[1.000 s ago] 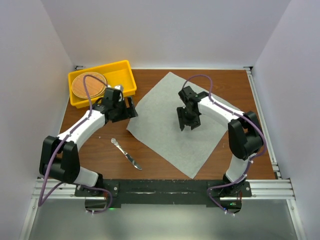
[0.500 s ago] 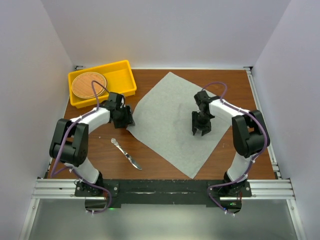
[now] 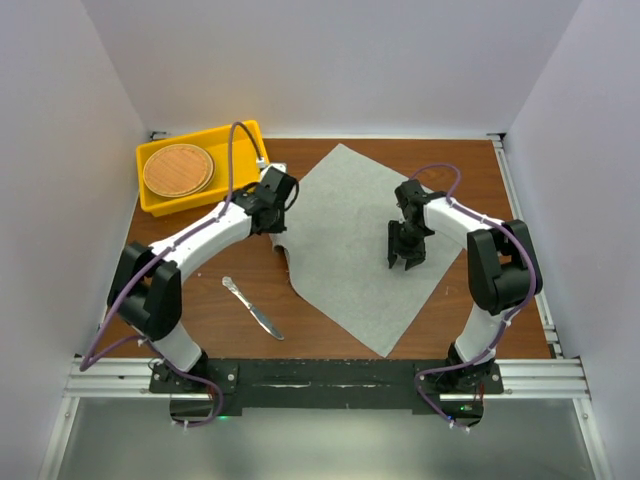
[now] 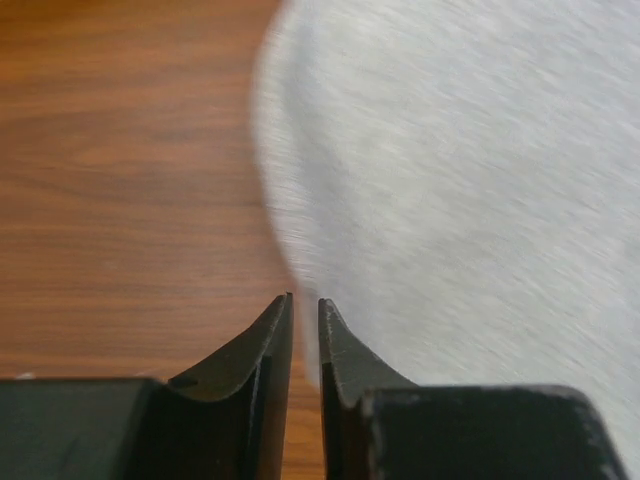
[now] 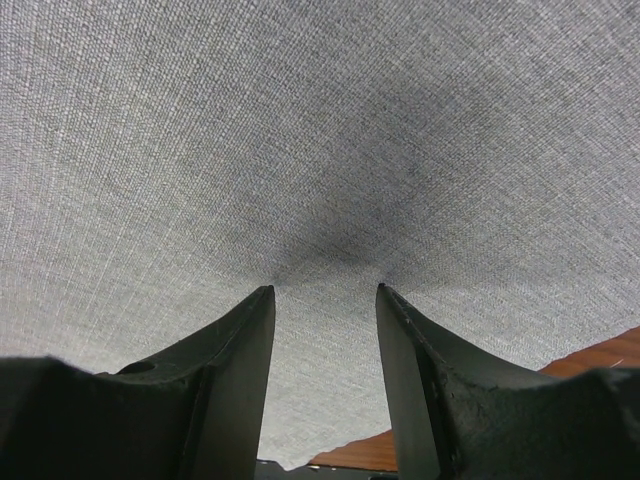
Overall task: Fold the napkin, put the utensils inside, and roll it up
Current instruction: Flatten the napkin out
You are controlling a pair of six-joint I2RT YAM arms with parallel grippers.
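Left claw point(image 4: 306, 302) is almost pressed together, pinching the left corner of the napkin point(image 3: 350, 240) and lifting it off the table point(image 3: 200, 300); right claw point(image 5: 322, 290) is half spread with nothing in it, tips down on the cloth right of middle. This looks like the first fold, and the next move likely calls for carrying the pinched corner across toward the right corner while the right claw pins the cloth. The napkin lies mid-table as a diamond, long axis far edge to near edge leaning right; the knife point(image 3: 253, 308) lies apart on its left, blade toward the near edge, handle toward the far-left corner.
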